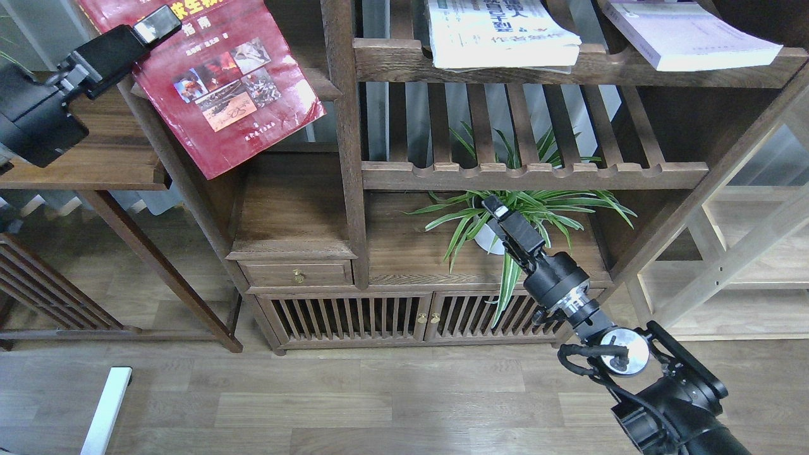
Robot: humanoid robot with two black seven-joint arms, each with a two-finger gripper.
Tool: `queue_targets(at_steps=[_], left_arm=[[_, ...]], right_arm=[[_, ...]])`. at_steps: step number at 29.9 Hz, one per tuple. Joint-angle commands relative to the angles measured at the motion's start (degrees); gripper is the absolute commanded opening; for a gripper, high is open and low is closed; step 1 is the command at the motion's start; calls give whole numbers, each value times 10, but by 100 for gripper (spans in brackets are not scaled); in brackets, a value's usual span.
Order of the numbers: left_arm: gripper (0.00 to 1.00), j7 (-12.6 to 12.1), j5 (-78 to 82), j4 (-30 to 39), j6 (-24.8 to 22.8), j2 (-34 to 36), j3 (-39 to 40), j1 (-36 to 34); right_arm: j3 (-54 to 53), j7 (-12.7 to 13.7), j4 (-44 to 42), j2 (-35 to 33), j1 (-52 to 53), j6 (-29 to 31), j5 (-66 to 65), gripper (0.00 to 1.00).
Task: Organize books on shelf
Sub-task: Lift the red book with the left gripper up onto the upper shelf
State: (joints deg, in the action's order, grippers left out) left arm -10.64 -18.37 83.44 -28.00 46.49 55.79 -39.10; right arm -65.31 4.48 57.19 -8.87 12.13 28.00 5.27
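The red book [234,88], with photos on its cover, hangs tilted at the top left in front of the bookcase's left post. My left gripper [150,30] is shut on its upper left edge. The white book [499,31] with green characters and the pale lavender book [689,35] lie flat on the dark shelf [398,60] at the top. My right gripper [496,210] points up-left in front of the potted plant, holding nothing. It is dark and its fingers do not show apart.
A slatted rack with a scalloped rail [537,174] sits under the shelf. A spider plant in a white pot [490,237] stands on the cabinet top. A wooden side table [95,170] stands at the left, and a pale shelf unit [746,253] at the right.
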Motion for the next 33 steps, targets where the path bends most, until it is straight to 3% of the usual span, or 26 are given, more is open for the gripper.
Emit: queue_targets(at_steps=[1, 21, 33], left_arm=[[0, 0, 0, -1, 0, 1, 1, 0], [0, 0, 1, -11, 0, 21, 42, 0], [0, -3, 2, -18, 0, 98, 52, 0]], right_arm=[[0, 0, -1, 1, 0, 0, 0, 95], [2, 0, -2, 3, 5, 0, 0, 95], [5, 0, -2, 3, 8, 0, 0, 95]])
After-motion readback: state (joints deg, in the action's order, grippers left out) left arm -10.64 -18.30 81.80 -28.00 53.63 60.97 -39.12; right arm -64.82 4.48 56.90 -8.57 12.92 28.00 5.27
